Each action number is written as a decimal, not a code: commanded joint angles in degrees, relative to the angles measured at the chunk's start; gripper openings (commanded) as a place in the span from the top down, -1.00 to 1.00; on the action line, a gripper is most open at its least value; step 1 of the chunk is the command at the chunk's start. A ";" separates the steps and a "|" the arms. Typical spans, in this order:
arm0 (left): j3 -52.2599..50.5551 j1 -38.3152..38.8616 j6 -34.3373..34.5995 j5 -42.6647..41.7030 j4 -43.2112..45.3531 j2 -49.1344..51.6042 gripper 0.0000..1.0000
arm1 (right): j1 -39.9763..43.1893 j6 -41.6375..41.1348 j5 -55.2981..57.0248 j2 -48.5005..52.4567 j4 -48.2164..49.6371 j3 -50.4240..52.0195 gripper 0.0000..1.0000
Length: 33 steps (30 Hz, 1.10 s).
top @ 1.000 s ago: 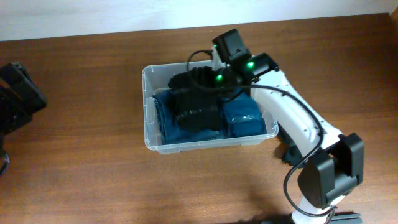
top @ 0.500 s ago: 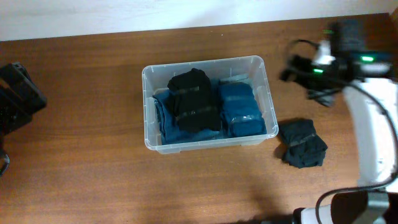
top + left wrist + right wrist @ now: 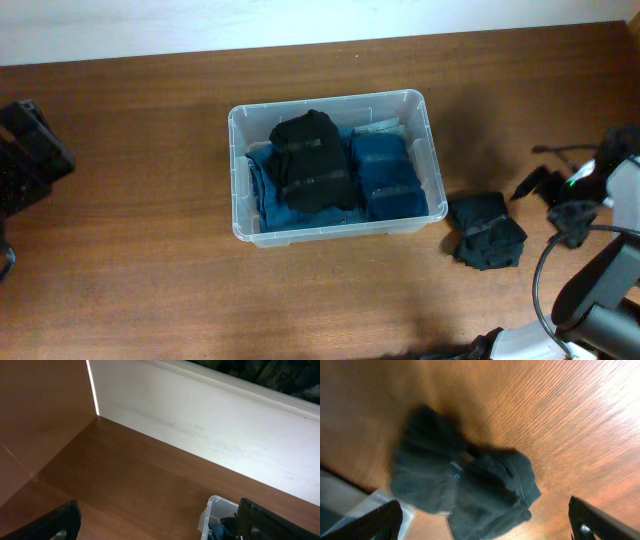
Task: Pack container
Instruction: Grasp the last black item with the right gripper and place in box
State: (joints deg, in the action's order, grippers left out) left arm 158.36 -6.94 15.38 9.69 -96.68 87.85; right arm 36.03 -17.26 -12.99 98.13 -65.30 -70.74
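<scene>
Overhead, the container (image 3: 237, 172) is sitting mid-bench (image 3: 130, 270), holding a black bundle (image 3: 312, 160) beside blue folded cloth (image 3: 388, 178). A second black bundle (image 3: 486, 232) is lying on the wood just beside the container's right end, with the right arm (image 3: 620, 172) hanging near it.

From the left wrist, the left tool (image 3: 160, 522) is gaping wide and gripping nothing, with one container corner (image 3: 212, 510) showing low in frame.

From the right wrist, the right tool (image 3: 485, 522) is spreading fully open and empty above the loose bundle.

Judging by looks, the tub is light, stiff and slick-walled, so its rim is the likeliest hold. The soft bundle is asking for a pinch across its middle.
</scene>
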 commanded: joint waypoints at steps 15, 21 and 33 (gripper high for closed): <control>0.00 -0.35 -0.92 0.22 0.00 -0.24 -0.99 | -5.29 5.09 -17.88 -0.39 25.53 22.77 0.32; 0.00 -0.35 -0.92 0.22 0.00 -0.24 -0.99 | -5.33 6.60 -24.76 -7.06 16.65 16.46 0.49; 0.00 -0.35 -0.92 0.22 0.00 -0.24 -0.99 | -17.09 2.86 -27.96 -26.93 4.98 -9.99 0.67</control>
State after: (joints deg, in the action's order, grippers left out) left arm 158.36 -6.94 15.38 9.69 -96.68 87.85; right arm 23.66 -10.92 -38.61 72.64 -60.95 -78.50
